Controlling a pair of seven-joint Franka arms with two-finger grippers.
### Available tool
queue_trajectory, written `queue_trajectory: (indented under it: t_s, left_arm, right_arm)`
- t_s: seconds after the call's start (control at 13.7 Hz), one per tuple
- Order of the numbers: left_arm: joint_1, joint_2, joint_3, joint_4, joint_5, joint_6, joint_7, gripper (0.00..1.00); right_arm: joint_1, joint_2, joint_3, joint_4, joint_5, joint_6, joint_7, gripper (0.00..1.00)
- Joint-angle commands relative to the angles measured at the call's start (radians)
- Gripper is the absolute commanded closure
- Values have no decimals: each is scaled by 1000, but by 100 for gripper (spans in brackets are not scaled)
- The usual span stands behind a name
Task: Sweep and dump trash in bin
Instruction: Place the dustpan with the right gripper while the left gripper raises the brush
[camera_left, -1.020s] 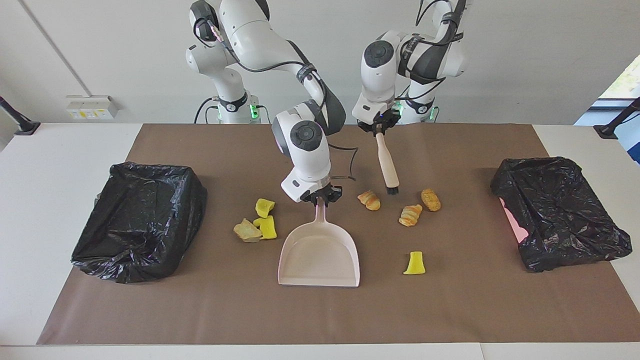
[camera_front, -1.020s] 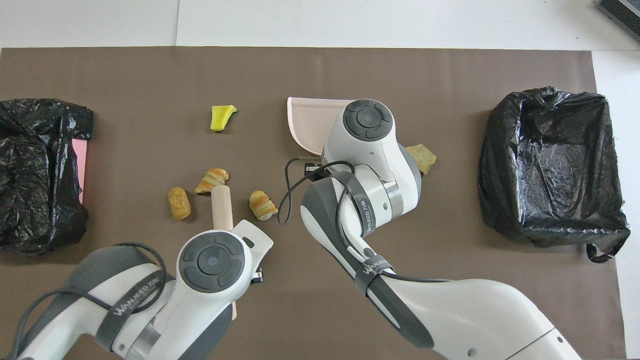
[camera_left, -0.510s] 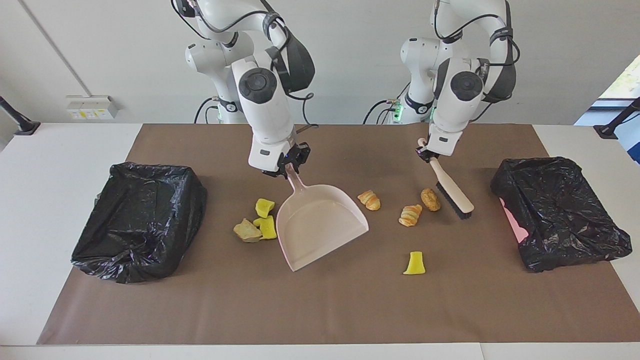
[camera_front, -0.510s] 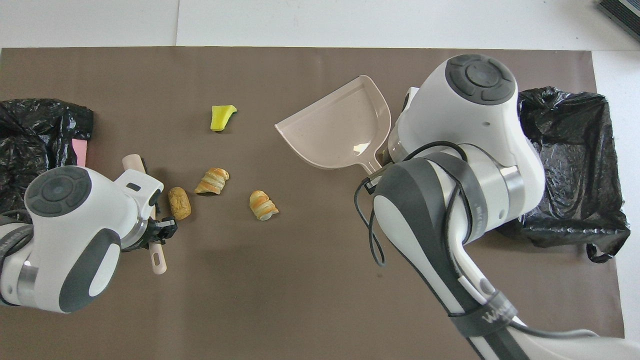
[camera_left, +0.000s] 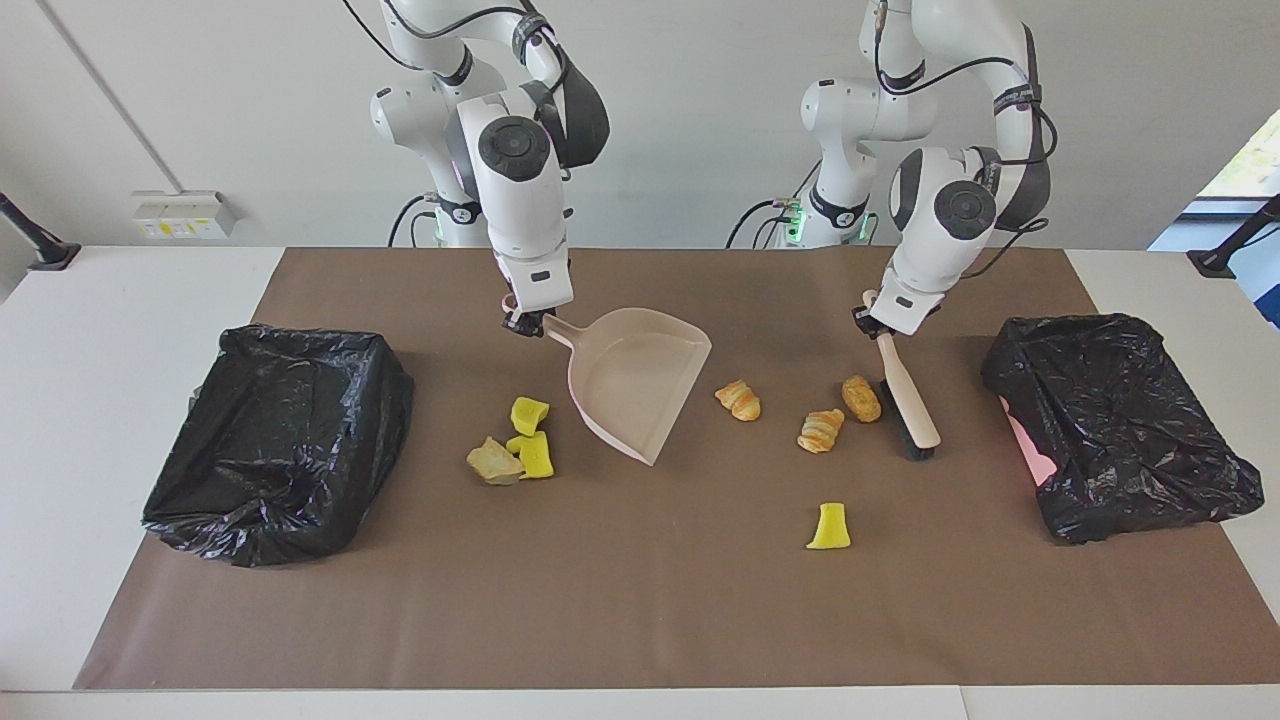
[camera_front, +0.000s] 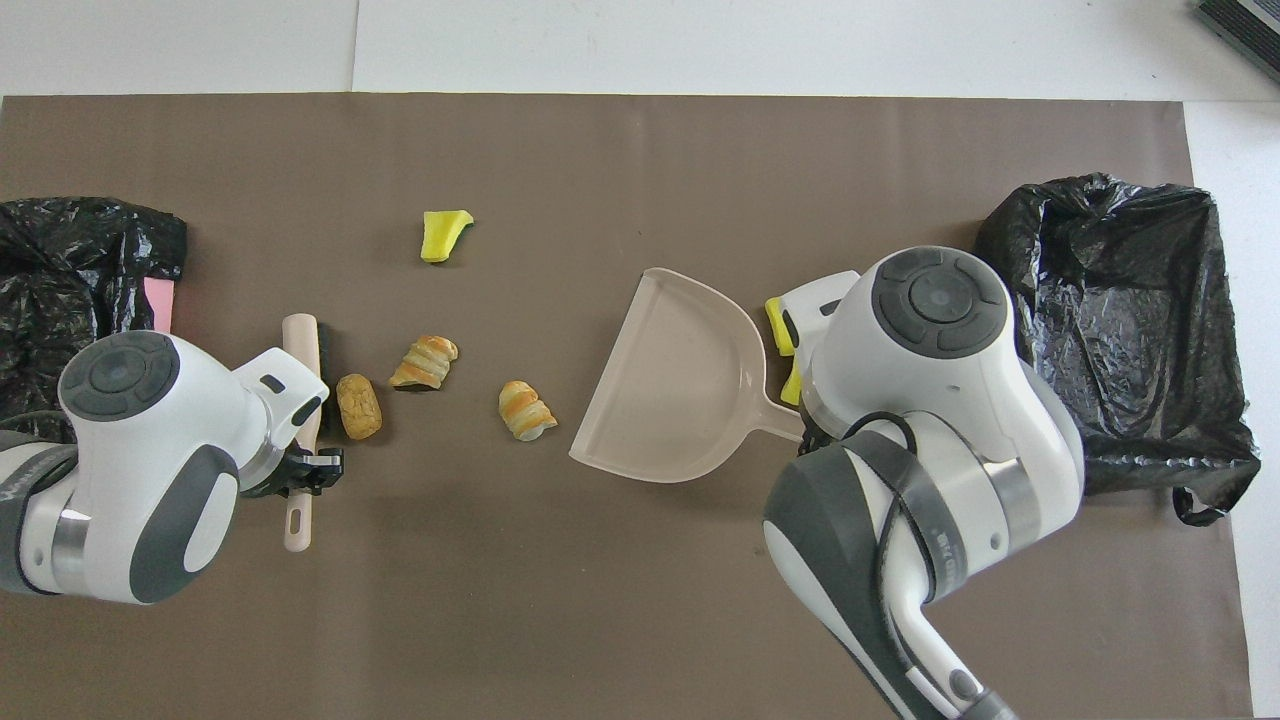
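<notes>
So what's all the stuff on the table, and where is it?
Pastries: three, golden-brown, mid-table between dustpan and brush.
Bread chunk: one, pale, touching sponge bits.
Sponge bits: two in a cluster beside the dustpan, one more alone, farthest from the robots; yellow.
Dustpan: one, pale pink, tilted.
Brush: one, beige handle, beside a pastry.
Bins: two, black-bagged, one at each end.
Mat: one, brown.
Right gripper: holds dustpan handle.
Left gripper: holds brush handle.

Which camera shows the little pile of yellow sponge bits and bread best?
The facing view: the sponge bits and the bread chunk lie in plain sight beside the dustpan. In the overhead view the right arm covers most of the pile; only a yellow edge shows.
</notes>
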Motion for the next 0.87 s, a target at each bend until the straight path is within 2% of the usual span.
queue_trajectory:
  t_s: [0.0, 0.44, 0.8]
  left_arm:
    - [-31, 10, 7, -22, 14, 22, 99, 100]
    - [-137, 4, 5, -31, -3, 28, 293, 100]
    - [-211, 4, 4, -31, -99, 50, 313, 100]
  right_arm:
    - [17, -37, 3, -83, -40, 33, -82, 100]
    - [89, 17, 3, -108, -62, 83, -13, 100]
    - [116, 33, 3, -173, -80, 165, 60, 100]
